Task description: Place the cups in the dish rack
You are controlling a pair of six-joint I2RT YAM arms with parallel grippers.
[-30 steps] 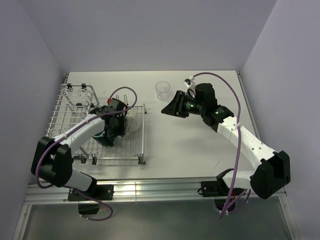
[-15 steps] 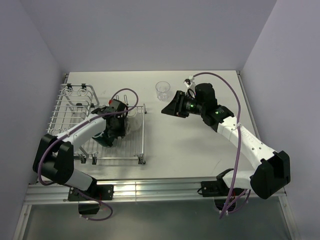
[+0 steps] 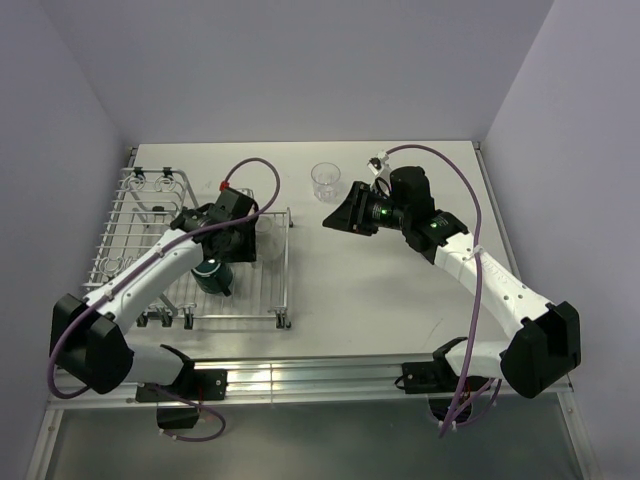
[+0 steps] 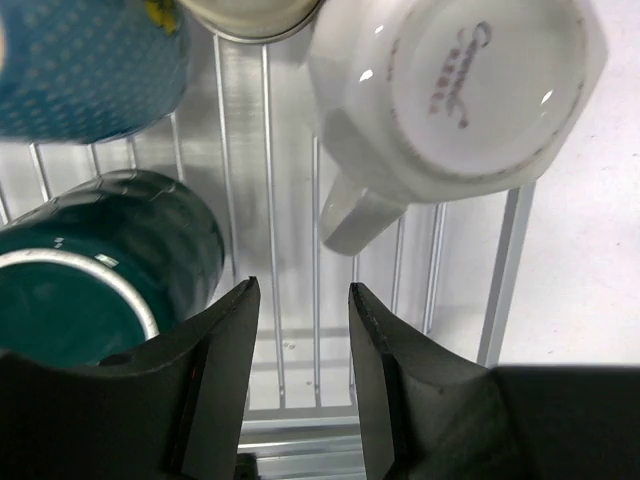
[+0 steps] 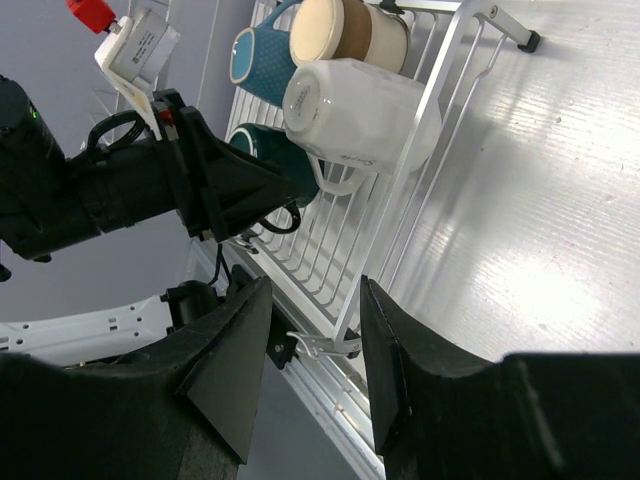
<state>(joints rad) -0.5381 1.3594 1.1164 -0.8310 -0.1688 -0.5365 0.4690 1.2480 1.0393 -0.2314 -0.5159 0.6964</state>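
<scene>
In the top view, the dish rack [image 3: 268, 292] was seen on the left of the table [image 3: 400, 300], with the dark teal mug [image 3: 212, 273] set inside it, its base visible from above. The left gripper [image 3: 232, 255] was held low over the rack, just beside that mug. The clear glass tumbler [image 3: 325, 181] was left standing on the table outside the rack, just beyond the tips of the right gripper [image 3: 335, 218] and not between them. That arm was judged to be placed for the tumbler as the next cup.

In the left wrist view, the fingers [image 4: 225, 350] were seen slightly parted, with only rack wires showing in the gap and nothing gripped. The teal mug lay just left of the left finger, so it was judged to be already set down. The white mug [image 4: 470, 90] was turned with its base toward the camera, ahead and to the right. The light blue mug [image 4: 90, 60] and the brown metal-lined cup [image 4: 250, 15] were packed at the far edge.

In the right wrist view, that gripper's fingers were seen spread and empty, pointed across bare table at the loaded rack. The tumbler was not in this frame
</scene>
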